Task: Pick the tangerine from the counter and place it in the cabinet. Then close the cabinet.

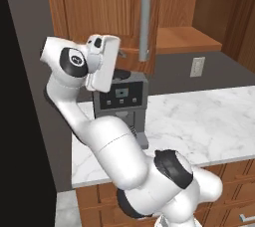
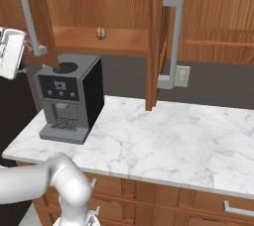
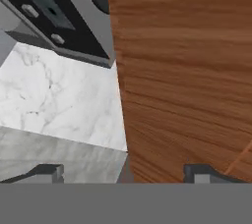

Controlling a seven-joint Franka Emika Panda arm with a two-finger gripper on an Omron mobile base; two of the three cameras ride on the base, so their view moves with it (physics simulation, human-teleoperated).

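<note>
The tangerine (image 2: 100,33) rests on the shelf inside the cabinet (image 2: 94,39), small and orange-brown, apart from the arm. Both cabinet doors stand open: the left door (image 2: 42,12) with its grey bar handle (image 2: 30,18), and the right door (image 2: 156,41), seen edge-on, with its handle (image 2: 171,41). My white hand (image 1: 103,61) is raised above the coffee machine, close against the left door. In the hand view my gripper (image 3: 125,173) is open, its fingertips (image 3: 49,171) wide apart with nothing between them, and the door's wood (image 3: 187,70) lies right in front.
A grey coffee machine (image 2: 69,96) stands at the left end of the marble counter (image 2: 168,141), just under my hand. A wall outlet (image 2: 182,75) sits behind the counter. Wooden drawers (image 2: 218,205) run below the slab. A dark wall (image 1: 20,121) borders the left.
</note>
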